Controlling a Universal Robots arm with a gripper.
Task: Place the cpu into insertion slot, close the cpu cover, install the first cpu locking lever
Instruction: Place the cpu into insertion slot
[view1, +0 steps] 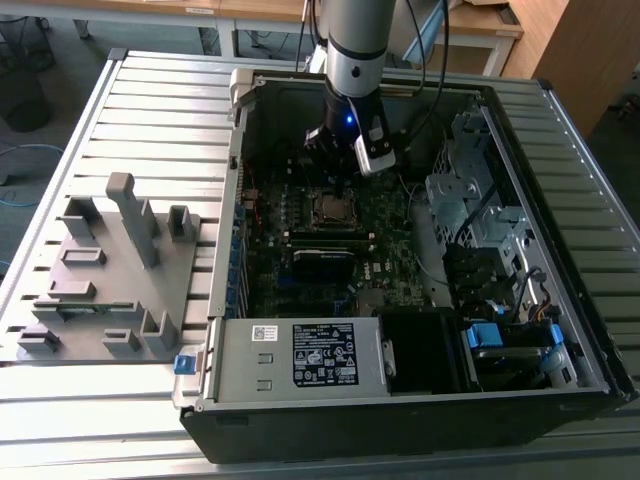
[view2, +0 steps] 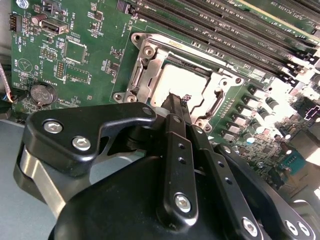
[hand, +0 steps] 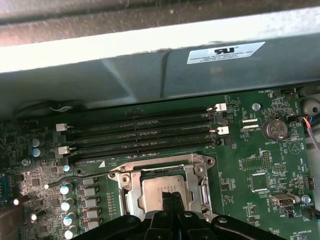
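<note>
Black two-fingered gripper (view2: 177, 100), fingers drawn together, poised straight above the dull silver square cpu (hand: 162, 187).

The cpu sits in the silver-rimmed square insertion slot (view1: 330, 208) near the middle of the green motherboard (hand: 240, 175), directly under the fingertips; I cannot tell whether they touch. The thin silvery hinged cpu cover (view2: 142, 67) seems to lie flat, framing the chip, which is square and has no long axis. Long black memory slots (hand: 140, 135) run just beside one socket edge, and the grey case wall (hand: 125, 75) stands well apart.
</note>
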